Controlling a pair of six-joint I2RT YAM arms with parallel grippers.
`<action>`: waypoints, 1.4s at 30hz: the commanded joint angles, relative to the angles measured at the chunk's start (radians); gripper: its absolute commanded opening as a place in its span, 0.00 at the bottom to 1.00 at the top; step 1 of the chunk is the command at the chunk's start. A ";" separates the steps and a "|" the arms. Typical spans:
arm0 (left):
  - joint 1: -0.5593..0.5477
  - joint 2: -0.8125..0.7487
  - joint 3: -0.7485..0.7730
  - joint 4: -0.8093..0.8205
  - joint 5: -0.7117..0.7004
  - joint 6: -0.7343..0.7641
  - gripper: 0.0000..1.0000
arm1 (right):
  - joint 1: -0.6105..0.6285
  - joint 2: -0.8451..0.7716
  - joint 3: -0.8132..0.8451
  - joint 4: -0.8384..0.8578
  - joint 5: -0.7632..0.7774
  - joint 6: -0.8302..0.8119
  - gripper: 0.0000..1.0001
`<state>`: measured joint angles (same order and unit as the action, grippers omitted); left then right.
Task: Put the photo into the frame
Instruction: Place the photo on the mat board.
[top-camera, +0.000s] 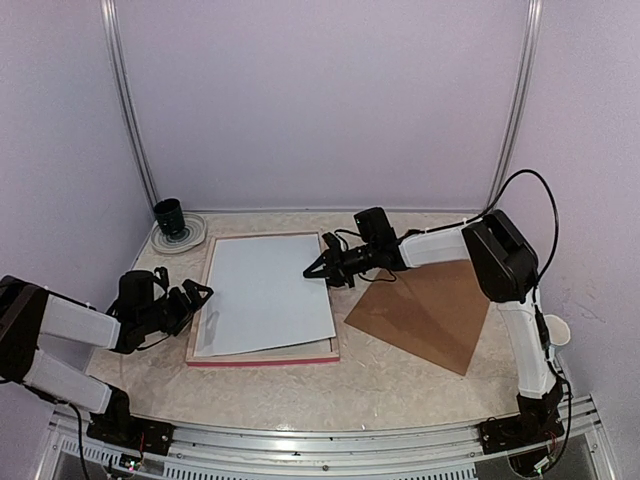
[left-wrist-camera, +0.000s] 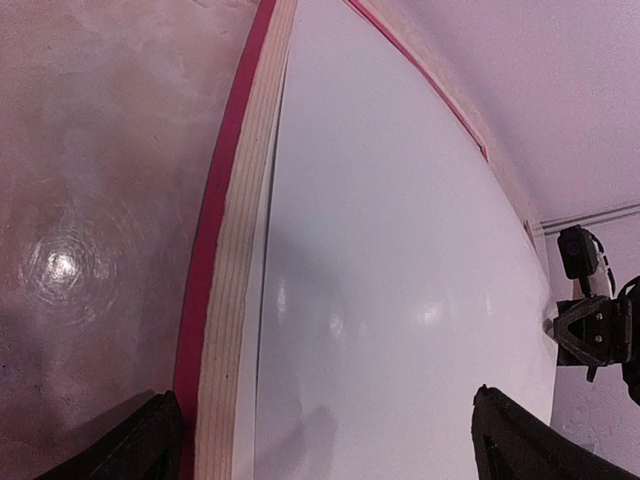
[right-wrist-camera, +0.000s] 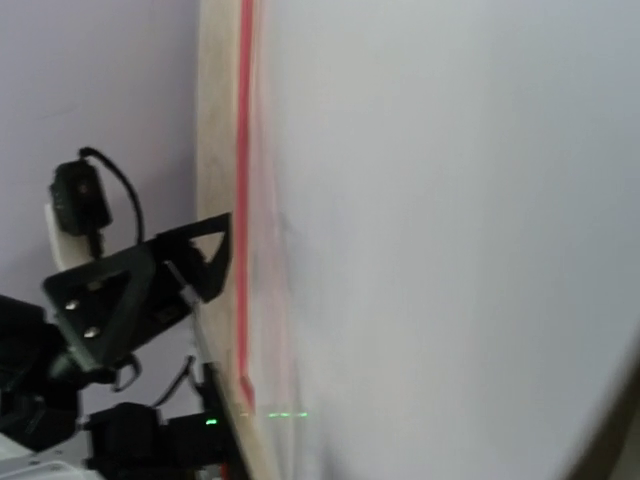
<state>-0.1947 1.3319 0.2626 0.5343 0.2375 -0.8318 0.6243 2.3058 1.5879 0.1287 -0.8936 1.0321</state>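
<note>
The frame (top-camera: 262, 355) lies flat at mid-table with its pale wood back up and pink-red edges showing. On it rests the photo (top-camera: 268, 295), blank white side up and slightly skewed; its printed side is hidden. My left gripper (top-camera: 196, 296) is open at the frame's left edge. In the left wrist view its fingertips (left-wrist-camera: 150, 440) straddle the wood rail (left-wrist-camera: 240, 300) and the white sheet (left-wrist-camera: 400, 300), holding nothing. My right gripper (top-camera: 322, 268) is at the photo's upper right edge, low over it. Its own fingers do not show clearly in the right wrist view.
A brown backing board (top-camera: 430, 310) lies right of the frame, under the right arm. A dark cup on a round dish (top-camera: 172, 220) stands at the back left. A white cup (top-camera: 556, 330) sits at the right table edge.
</note>
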 joint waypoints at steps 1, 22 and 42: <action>0.009 0.020 -0.015 0.050 0.025 -0.009 0.99 | 0.015 0.040 0.091 -0.144 0.054 -0.086 0.25; 0.008 0.025 -0.038 0.081 0.040 -0.029 0.99 | 0.055 -0.021 0.000 -0.147 0.220 -0.087 0.23; -0.006 0.045 -0.042 0.102 0.045 -0.043 0.99 | 0.072 -0.011 0.104 -0.314 0.344 -0.178 0.37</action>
<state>-0.1940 1.3655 0.2302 0.6136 0.2550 -0.8680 0.6910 2.3264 1.6501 -0.0990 -0.6098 0.9127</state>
